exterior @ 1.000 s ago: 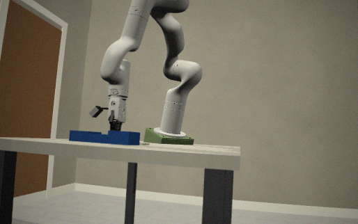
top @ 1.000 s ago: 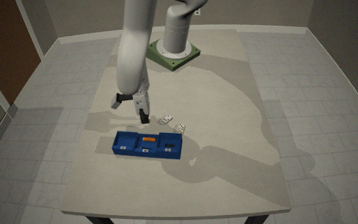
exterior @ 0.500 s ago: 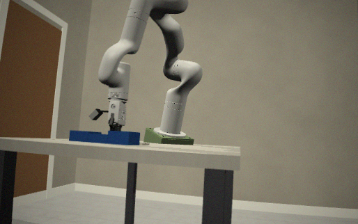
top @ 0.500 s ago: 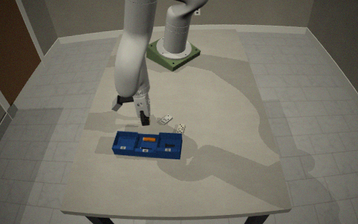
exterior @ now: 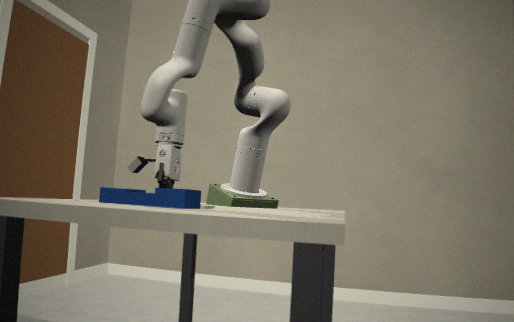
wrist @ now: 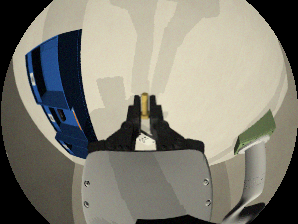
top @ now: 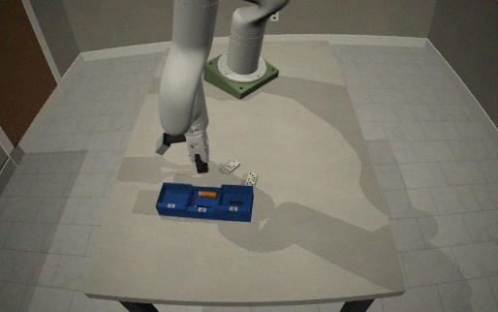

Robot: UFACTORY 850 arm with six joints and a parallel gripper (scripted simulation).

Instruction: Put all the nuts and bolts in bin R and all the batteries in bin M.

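Note:
My gripper (top: 202,168) is low over the table just behind the blue three-part bin (top: 205,201). In the wrist view the fingers are shut on a thin brass-coloured piece (wrist: 144,104), perhaps a bolt, that stands between the tips. The top and exterior views hide this piece behind the fingers. In the bin, an orange battery (top: 208,194) lies in the middle part and a dark bolt (top: 235,202) lies in the right part. The left part looks empty. The bin's labels are too small to read. The bin also shows in the side view (exterior: 150,196) and in the wrist view (wrist: 60,96).
Two white dominoes (top: 231,166) (top: 250,178) lie on the table right of the gripper, behind the bin. The arm's green base (top: 240,74) stands at the far side of the table.

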